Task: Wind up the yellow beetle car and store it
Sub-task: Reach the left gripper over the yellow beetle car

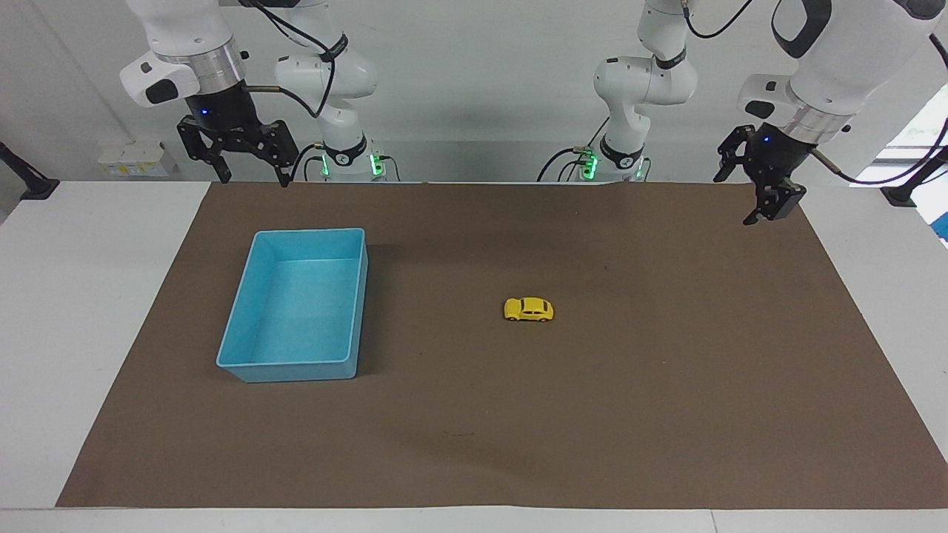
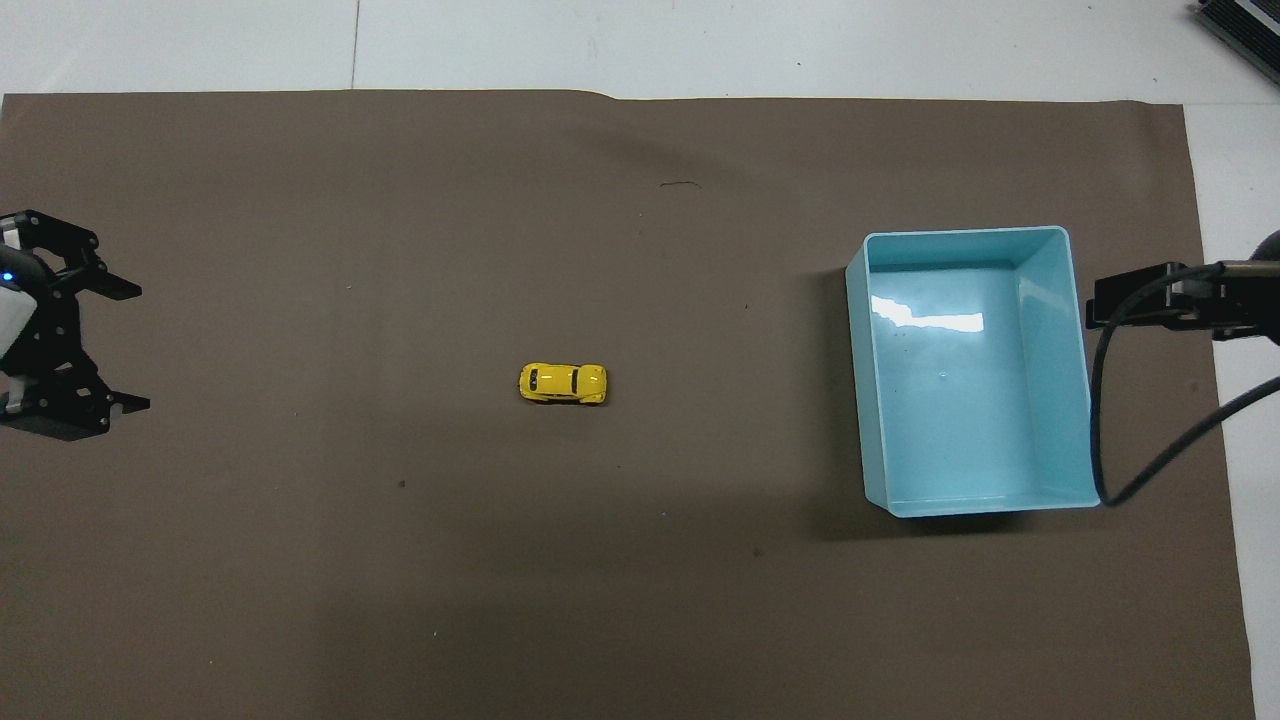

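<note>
Yellow beetle car [image 1: 529,309]: I log it on its wheels mid brown mat [image 1: 666,414], beside the blue bin [image 1: 252,368], untouched. Left gripper [image 1: 748,200]: raised over the mat's edge, tilted, fingers spread, empty, well apart from it. Right gripper [image 1: 252,180]: waits, spread, empty.

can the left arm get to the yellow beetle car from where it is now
Probably yes. The yellow beetle car sits alone on the brown mat, and the open left gripper hangs above the mat's edge.

Open mat [image 1: 666,385] surrounds the yellow beetle car [image 1: 529,309].
</note>
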Robot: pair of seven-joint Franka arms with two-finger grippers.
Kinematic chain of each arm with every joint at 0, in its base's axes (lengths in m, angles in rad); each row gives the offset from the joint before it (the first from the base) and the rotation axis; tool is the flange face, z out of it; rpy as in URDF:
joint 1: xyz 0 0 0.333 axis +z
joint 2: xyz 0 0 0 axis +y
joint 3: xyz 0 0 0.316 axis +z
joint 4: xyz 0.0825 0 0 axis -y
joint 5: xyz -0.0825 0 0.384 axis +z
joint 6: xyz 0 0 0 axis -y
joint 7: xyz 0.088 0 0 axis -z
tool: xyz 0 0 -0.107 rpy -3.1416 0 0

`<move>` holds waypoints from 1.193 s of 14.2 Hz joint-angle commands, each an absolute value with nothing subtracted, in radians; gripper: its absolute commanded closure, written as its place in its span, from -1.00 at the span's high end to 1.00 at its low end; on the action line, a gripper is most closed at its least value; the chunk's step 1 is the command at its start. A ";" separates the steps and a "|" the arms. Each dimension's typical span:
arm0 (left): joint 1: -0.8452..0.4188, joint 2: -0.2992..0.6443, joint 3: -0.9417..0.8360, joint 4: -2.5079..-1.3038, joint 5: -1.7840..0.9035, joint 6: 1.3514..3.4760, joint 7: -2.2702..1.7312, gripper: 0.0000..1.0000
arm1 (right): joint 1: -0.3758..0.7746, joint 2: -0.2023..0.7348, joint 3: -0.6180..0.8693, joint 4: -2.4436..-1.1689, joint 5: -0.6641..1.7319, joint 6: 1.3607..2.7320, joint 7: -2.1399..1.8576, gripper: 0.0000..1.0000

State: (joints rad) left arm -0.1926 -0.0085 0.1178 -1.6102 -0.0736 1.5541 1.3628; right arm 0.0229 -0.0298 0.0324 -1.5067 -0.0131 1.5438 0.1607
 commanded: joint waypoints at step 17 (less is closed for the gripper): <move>-0.489 0.219 0.129 -1.900 -0.184 2.179 1.303 1.00 | 0.009 -0.043 0.035 -1.519 0.017 1.537 0.155 1.00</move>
State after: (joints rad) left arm -0.4344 0.2276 0.1092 -1.8387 -0.1693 2.0956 1.3487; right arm 0.0228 -0.0298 0.0325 -1.5067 -0.0131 1.5438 0.1607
